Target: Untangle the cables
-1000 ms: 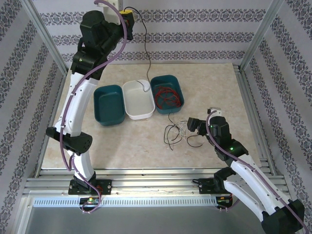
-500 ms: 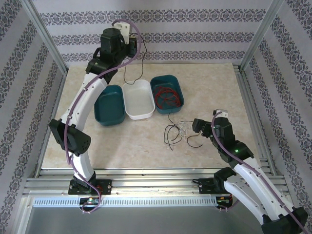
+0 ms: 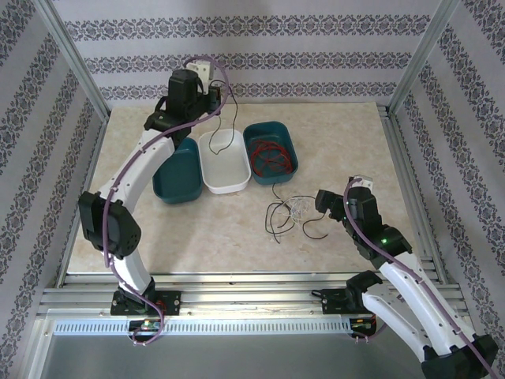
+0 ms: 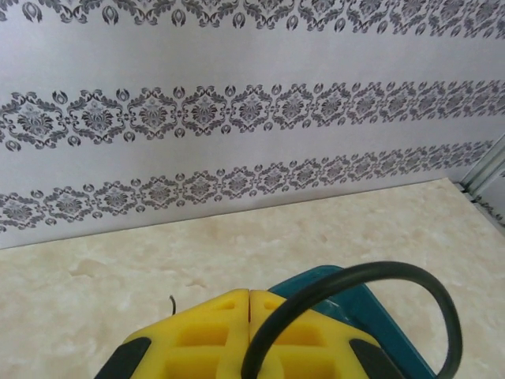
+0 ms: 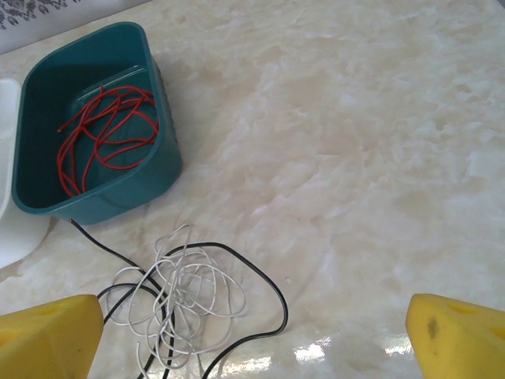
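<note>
1. Black cable hangs from the left tool, whose yellow fingers are pressed together on it. Its lower end dangles into the white bin.
2. The step in hand looks like dropping this freed strand into a bin. The red cable already lies in the teal bin to the right.
3. The next move calls for a release, then picking at the tangle of whitish and black wires on the table, near right.
4. The left arm reaches high over the far side. The right tool hovers low just beside the tangle, jaws wide apart and holding nothing.
</note>
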Controlling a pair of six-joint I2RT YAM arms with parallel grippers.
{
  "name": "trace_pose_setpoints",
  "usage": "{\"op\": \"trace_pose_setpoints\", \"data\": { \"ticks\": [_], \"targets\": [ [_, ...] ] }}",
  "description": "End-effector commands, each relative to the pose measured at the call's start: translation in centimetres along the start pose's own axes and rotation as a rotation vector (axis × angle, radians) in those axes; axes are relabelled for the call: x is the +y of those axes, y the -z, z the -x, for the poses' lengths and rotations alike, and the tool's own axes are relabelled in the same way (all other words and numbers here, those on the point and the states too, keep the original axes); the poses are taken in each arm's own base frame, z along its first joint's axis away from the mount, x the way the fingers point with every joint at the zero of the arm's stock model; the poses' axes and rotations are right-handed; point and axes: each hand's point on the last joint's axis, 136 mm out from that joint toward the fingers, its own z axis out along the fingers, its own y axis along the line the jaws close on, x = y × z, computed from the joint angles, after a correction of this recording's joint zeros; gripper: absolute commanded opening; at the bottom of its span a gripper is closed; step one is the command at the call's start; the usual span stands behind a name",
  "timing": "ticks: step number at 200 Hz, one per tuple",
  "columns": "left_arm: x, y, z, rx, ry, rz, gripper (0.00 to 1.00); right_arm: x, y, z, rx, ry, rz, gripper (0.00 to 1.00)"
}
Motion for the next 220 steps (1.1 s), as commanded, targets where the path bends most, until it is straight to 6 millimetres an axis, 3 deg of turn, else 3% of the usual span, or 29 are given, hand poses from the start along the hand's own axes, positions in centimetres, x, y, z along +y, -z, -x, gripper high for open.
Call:
{"op": "trace_pose_setpoints", "data": {
  "ticks": [1, 43, 66, 97, 147, 220],
  "targets": [
    [-0.6, 2.4, 1.3, -0.064, 0.064, -0.051, 0.00, -0.3, 0.3, 1.3, -0.035, -0.030, -0.021, 0.98],
    [-0.2, 3.0, -2.6, 0.006, 0.103, -0.050, 0.00, 0.1, 0.3, 2.1, -0.035, -0.024, -0.009, 0.98],
    [0.5, 1.6, -5.0, 0.067, 0.101, -0.027, 0.00, 0.5, 0.2, 2.3, -0.018, -0.031, 0.001, 0.98],
    [1.3, -2.0, -8.9, 0.184, 0.100, -0.001, 0.00, 0.6, 0.1, 1.8, 0.032, -0.036, -0.008, 0.98],
    [4.7, -6.2, -14.8, 0.400, 0.029, 0.160, 0.00, 0.6, 0.6, 1.6, 0.058, -0.024, -0.008, 0.98],
    [6.4, -8.0, -20.0, 0.593, 0.006, 0.237, 0.00, 0.1, -0.7, 0.2, 0.150, -0.022, -0.055, 0.98]
  ]
}}
